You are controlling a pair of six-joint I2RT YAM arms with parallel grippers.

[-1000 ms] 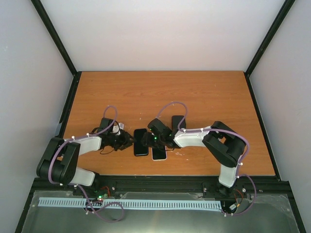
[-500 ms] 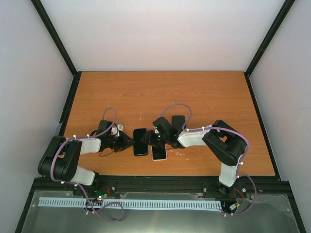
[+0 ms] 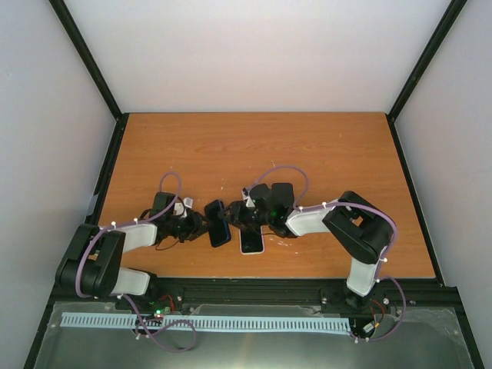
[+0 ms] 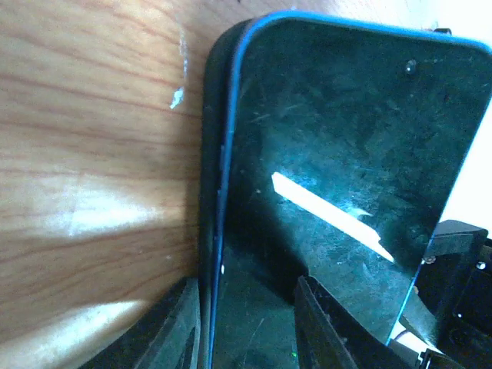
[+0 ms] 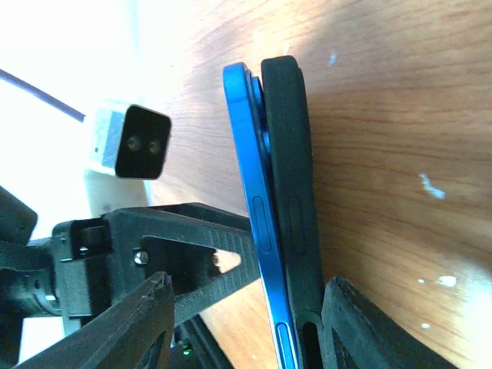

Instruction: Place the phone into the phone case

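Top view: the phone [image 3: 217, 223] stands tilted on its edge on the table [image 3: 254, 146], near the front and left of centre. It is between the left gripper [image 3: 201, 224] and the right gripper [image 3: 233, 217]. A white phone [image 3: 251, 241] lies flat just right of it.

Left wrist view: the blue-rimmed phone leans against the black phone case [image 4: 209, 192]. 2 fingers [image 4: 173, 330] straddle both, but I cannot tell whether they pinch.

Right wrist view: phone and case stand edge-on, touching, with the blue side fully showing. The right gripper is released around them: 1 finger [image 5: 361, 330] is beside the case, and the other is clear of the phone.
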